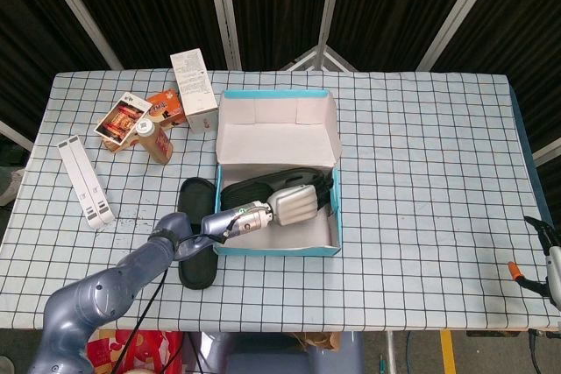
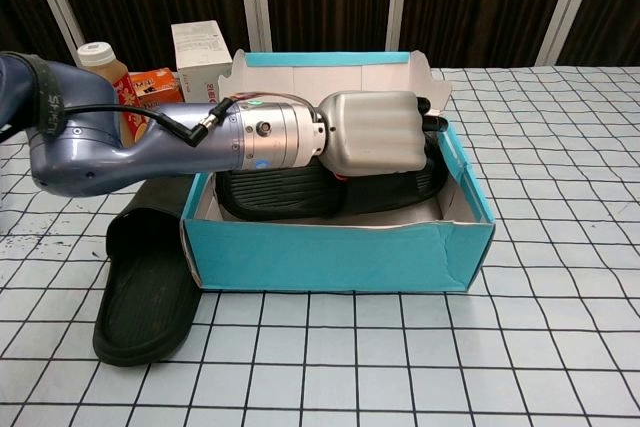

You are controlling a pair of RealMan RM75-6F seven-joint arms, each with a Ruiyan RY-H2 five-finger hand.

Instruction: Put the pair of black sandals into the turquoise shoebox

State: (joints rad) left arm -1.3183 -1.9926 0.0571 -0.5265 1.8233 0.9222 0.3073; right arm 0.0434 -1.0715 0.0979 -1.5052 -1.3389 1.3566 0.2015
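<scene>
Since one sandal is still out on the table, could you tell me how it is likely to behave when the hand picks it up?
The black sandal beside the turquoise shoebox looks like moulded foam, so probably light. It lies flat and broad, so it should not roll. Its long sole may flex or droop if gripped at one end; its strap seems the surer hold.

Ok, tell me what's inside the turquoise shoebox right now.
One black sandal lies in the turquoise shoebox, with the left hand over its strap end. The hand hides whether the fingers grip it. The other sandal lies on the table, left of the box.
</scene>
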